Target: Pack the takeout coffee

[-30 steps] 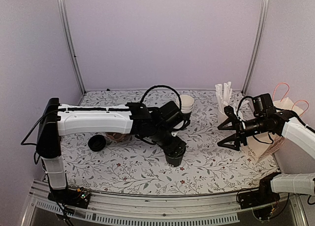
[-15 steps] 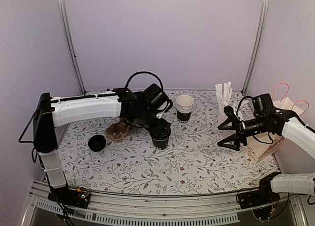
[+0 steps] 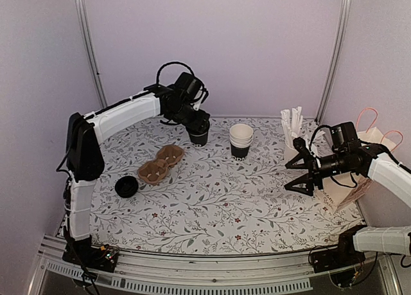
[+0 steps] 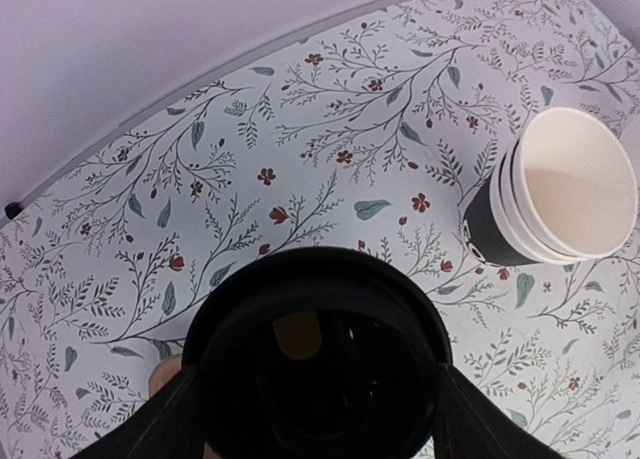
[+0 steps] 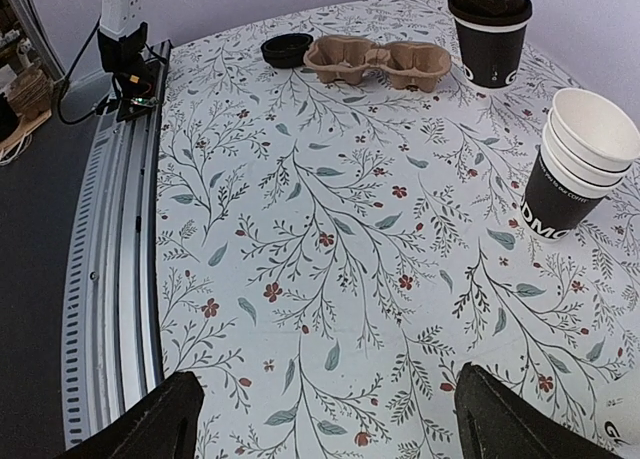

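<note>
Black plastic fills the lower half of your left wrist view: that is the lid of the takeout coffee (image 4: 315,359), directly under the left gripper (image 3: 196,122). The gripper's two fingers (image 4: 185,419) flank the lid on either side and are clamped on the top of the cup, which is upright beneath them. In the right wrist view the cup's wall is dark with white print near the base. Its bottom is seen against the flowered table (image 3: 212,205); you cannot tell whether it is touching or clear of it.

To the right of your left gripper, near but apart from it, stands a stack of nested lidless cups (image 3: 241,141). Toward the arm bases and a little to the left of that gripper lies a brown pulp cup carrier (image 3: 161,164) with two wells. Further in the same direction, well apart from the gripper, lies a loose black lid (image 3: 126,186).

Your right gripper (image 3: 287,179) hangs above the table with its fingers spread wide apart. Just beyond it, on the far side, stands a white cup with tall pale sticks (image 3: 293,125). Behind it, to its right, is a paper bag (image 3: 347,192) with pink handles. The coffee is well apart from this gripper, off to its left across the table.
</note>
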### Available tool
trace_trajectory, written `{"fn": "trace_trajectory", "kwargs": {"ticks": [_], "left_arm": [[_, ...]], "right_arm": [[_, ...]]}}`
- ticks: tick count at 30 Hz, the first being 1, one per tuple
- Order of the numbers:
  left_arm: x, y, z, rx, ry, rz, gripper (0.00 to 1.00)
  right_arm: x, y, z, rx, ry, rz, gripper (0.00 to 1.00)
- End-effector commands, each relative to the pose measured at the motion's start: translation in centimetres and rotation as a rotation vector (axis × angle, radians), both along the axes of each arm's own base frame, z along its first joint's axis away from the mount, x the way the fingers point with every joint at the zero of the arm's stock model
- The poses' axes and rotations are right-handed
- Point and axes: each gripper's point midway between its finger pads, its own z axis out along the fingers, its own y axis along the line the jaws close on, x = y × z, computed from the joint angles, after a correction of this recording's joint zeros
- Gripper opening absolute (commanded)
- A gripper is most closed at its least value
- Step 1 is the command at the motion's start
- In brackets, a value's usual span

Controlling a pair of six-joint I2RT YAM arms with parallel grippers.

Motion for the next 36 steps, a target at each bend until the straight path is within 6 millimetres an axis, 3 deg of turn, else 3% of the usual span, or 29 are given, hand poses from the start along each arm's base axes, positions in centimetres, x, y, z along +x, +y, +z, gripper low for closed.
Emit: {"fn": "trace_trajectory", "kwargs": {"ticks": [1,11,20,23,26,31,32,33,36], "left_arm": [[2.4,0.2,-2.5,0.087,0.019,0.002,0.74],[3.9,-0.8,-5.4,0.096,0.047,-0.015,0.79],[4.0,-0.7,-5.5,0.079,0.062,-0.022,0.9],[4.1,-0.5,-3.7,0.074,0.035,-0.019,0.93],[3.7,0.0,-0.9,0.063,0.005,-0.013,0.94],[1.2,1.2,3.9,0.007,-0.039,0.003,0.94],[0.4,1.5,4.1,-0.007,-0.03,0.004,0.94],[-0.6,1.8,4.0,-0.02,-0.01,0.006,0.93],[-3.5,2.7,2.2,-0.014,0.043,-0.012,0.9]], "right_arm": [[0.1,-0.3,-0.1,-0.004,-0.002,-0.009,0.91],[0.3,-0.5,-0.2,-0.006,-0.002,-0.02,0.91],[0.6,-0.4,0.4,0.0,-0.004,-0.023,0.91],[0.3,-0.5,1.8,0.012,-0.01,-0.035,0.91],[0.0,-0.8,4.4,-0.004,0.008,-0.044,0.91],[0.0,-2.7,11.3,-0.092,-0.041,-0.152,0.9],[-0.2,-3.5,13.1,-0.083,-0.037,-0.171,0.88],[1.1,-4.8,13.0,-0.111,-0.024,-0.215,0.86],[2.2,-7.4,12.4,-0.259,-0.081,-0.306,0.84]]}}
